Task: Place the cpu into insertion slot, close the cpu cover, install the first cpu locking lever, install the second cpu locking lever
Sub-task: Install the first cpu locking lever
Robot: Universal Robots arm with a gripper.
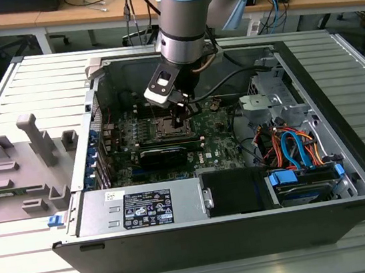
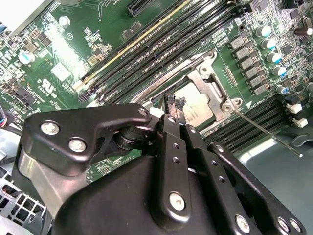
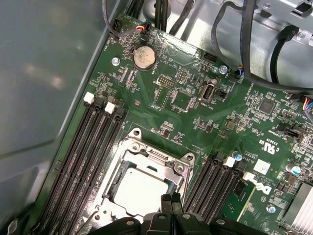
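Silvery-topped, the cpu (image 3: pixel 139 188) sits flat in the insertion slot (image 3: pixel 115 182) on the green motherboard (image 3: pixel 195 122), the cpu cover (image 3: pixel 164 160) lowered around it, while the arm (image 1: pixel 187 21) reaches down into the open case (image 1: pixel 249 232), its gripper (image 3: pixel 171 199) fingertips pinched together by the cover's edge.

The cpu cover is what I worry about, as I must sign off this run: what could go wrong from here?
1. The shut gripper hangs right at the cpu cover's edge above the cpu; a slip might scrape the chip's metal top.
2. A locking lever appears to stand free across the memory slots; a missed catch could let it spring back or strike them.
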